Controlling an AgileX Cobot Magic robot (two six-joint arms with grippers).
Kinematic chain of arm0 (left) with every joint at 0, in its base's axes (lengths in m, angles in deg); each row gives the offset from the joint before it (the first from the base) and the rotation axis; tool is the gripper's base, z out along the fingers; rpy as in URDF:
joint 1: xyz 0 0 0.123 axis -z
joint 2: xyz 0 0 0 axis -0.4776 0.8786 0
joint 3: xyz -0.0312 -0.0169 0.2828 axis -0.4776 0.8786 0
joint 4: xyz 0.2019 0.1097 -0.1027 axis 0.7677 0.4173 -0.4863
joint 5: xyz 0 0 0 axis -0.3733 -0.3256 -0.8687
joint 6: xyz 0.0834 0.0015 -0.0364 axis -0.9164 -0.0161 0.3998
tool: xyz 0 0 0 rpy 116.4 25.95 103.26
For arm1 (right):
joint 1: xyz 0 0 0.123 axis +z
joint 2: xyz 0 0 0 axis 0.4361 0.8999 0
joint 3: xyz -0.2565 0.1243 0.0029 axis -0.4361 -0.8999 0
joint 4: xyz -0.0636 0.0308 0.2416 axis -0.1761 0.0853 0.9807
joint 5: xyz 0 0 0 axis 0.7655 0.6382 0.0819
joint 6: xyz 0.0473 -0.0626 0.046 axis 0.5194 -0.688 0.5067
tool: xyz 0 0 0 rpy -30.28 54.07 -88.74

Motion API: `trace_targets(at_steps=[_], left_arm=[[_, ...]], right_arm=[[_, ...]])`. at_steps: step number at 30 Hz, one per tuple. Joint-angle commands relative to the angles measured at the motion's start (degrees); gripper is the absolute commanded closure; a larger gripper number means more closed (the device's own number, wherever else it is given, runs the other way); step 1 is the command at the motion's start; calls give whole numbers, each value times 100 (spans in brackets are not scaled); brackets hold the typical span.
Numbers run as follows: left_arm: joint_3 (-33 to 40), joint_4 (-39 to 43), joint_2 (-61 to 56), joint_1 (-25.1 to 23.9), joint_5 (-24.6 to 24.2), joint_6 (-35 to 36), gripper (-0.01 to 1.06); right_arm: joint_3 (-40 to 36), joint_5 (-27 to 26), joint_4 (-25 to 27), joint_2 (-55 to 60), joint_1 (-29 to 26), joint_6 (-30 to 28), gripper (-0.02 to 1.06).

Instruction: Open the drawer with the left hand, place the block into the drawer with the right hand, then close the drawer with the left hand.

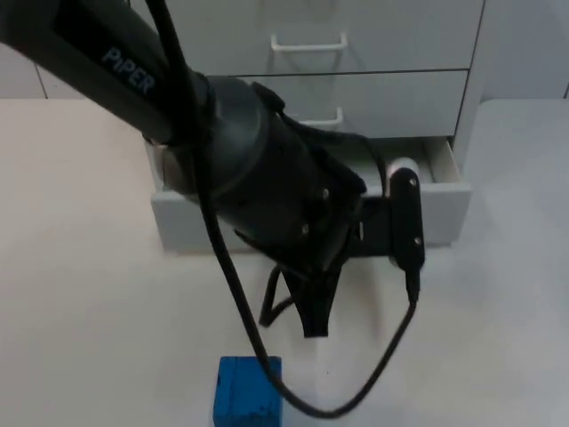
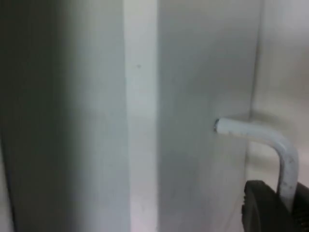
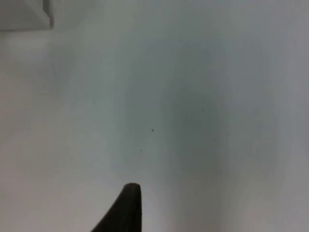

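The white cabinet's lowest drawer stands pulled out towards me, a strip of its inside showing at the right. My left arm lies across it, and my left gripper hangs just in front of the drawer's front panel. The left wrist view looks closely at that panel, with the bent white drawer handle held in the gripper. A blue block lies on the table near the front edge, a little to the left of the left gripper and apart from it. My right gripper waits over bare white table.
Two more drawers sit above the lowest one, each with a white handle and both pushed in. A white corner of the cabinet appears in the right wrist view. Bare table lies to the left and right of the block.
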Motion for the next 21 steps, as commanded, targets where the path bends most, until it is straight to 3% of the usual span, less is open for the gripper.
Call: trace_targets(at_steps=[1, 9, 21], left_arm=[[204, -626, -36, 192, 53, 270, 105], [444, -973, -188, 560, -105, 51, 105], [455, -916, -185, 560, -3, -50, 105]], right_arm=[[51, -64, 0, 4, -31, -3, 1], [51, -63, 30, 4, -31, -3, 1], [51, -41, 53, 4, -31, -3, 1]])
